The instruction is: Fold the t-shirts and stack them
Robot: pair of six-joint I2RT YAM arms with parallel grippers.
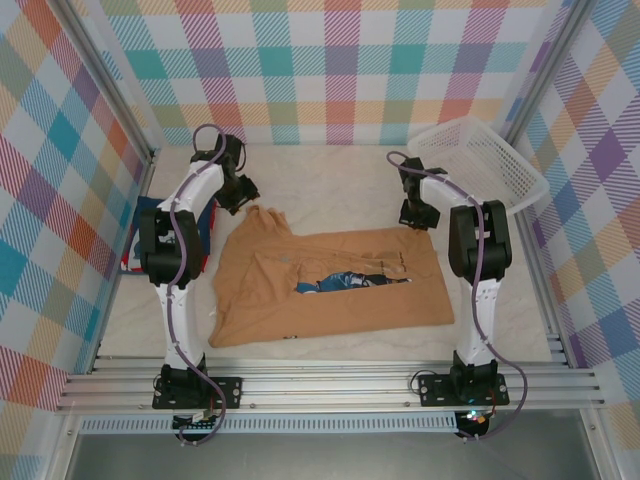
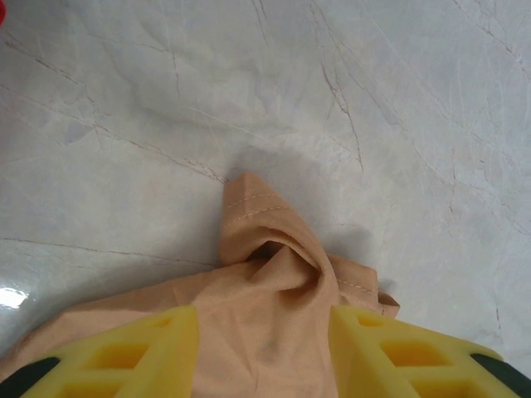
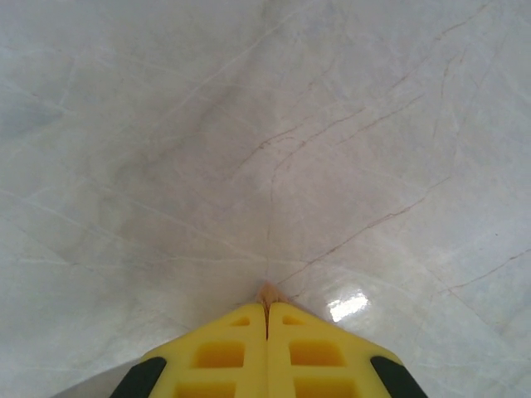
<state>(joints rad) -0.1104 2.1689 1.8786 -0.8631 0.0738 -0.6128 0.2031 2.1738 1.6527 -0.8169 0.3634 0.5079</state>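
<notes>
The tan-orange t-shirt (image 1: 330, 285) lies spread on the table, with some of its blue-and-white print (image 1: 340, 283) showing through a fold. My left gripper (image 1: 243, 195) is over the shirt's far left corner. In the left wrist view it (image 2: 264, 319) stands open, its yellow fingers (image 2: 158, 340) on either side of a bunched hem (image 2: 265, 249). My right gripper (image 1: 418, 215) is at the far right corner. Its jaws (image 3: 267, 305) are shut, and a small tip of tan cloth (image 3: 268, 290) sticks out between them. A navy t-shirt (image 1: 140, 225) lies at the left edge, partly behind the left arm.
A white mesh basket (image 1: 480, 160) sits tilted at the back right corner. Checked walls close the table in on three sides. A metal rail (image 1: 330, 385) runs along the near edge. Bare marble table (image 1: 330, 185) lies beyond the shirt.
</notes>
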